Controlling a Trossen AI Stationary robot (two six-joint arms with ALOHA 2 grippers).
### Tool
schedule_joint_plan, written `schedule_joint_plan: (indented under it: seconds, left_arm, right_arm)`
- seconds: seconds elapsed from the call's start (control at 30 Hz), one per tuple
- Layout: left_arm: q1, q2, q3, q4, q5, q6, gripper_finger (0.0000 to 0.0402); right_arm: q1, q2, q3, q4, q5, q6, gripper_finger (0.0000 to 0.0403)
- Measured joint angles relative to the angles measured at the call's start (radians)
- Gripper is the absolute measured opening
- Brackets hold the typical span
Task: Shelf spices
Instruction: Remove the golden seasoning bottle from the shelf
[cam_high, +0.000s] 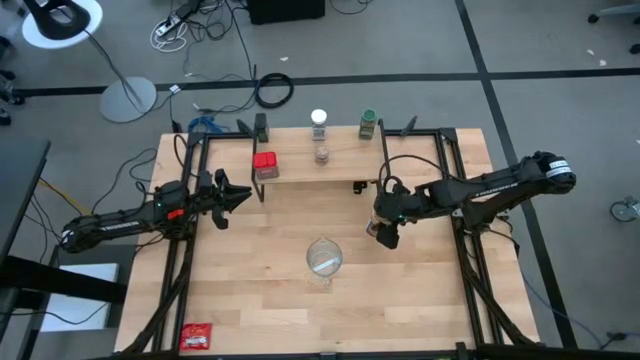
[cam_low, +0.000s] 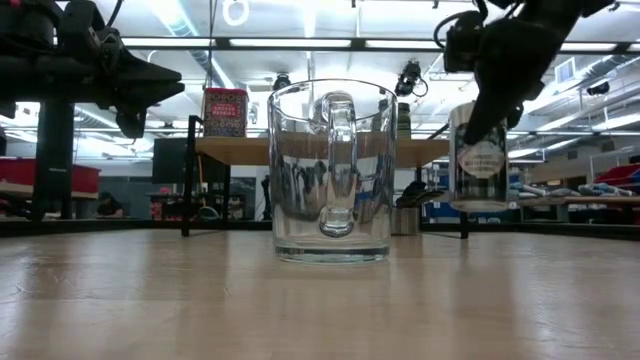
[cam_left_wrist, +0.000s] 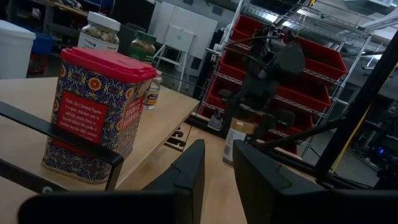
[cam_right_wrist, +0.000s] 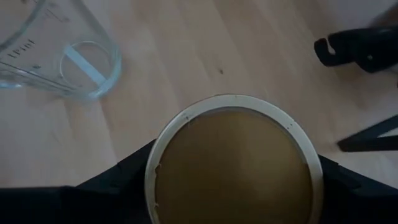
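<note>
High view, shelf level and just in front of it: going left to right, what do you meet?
Left gripper → red tin → white-lidded jar → green-lidded jar → right gripper, holding a tan-lidded jar in front of the shelf.

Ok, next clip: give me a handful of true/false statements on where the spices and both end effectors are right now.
1. The red tin stands on the shelf. True.
2. The right end effector is empty. False: it grips the tan-lidded jar, clear of the table.
3. The glass vessel sits on the shelf. False: it stands on the table, in front of the shelf.
4. The left end effector holds nothing and is beside the shelf's left end. True.
5. The flat red packet lies near the table's front left corner. True.
</note>
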Motion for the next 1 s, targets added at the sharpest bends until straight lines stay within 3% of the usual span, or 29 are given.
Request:
schedule_joint_plan:
  seconds: [0.27, 0.63, 1.0]
  left_arm:
    - [0.000, 0.000, 0.000, -0.002, 0.000, 0.000, 0.0088]
    - [0.000, 0.000, 0.000, -0.009, 0.000, 0.001, 0.0088]
    - [0.000, 0.000, 0.000, -0.015, 0.000, 0.003, 0.0088]
  right_arm:
    - [-0.010, 0.017, -0.007, 0.009, -0.008, 0.000, 0.0276]
    - [-0.010, 0.143, -0.006, 0.046, -0.011, -0.011, 0.0277]
    - [-0.010, 0.130, -0.009, 0.052, -0.029, -0.023, 0.0290]
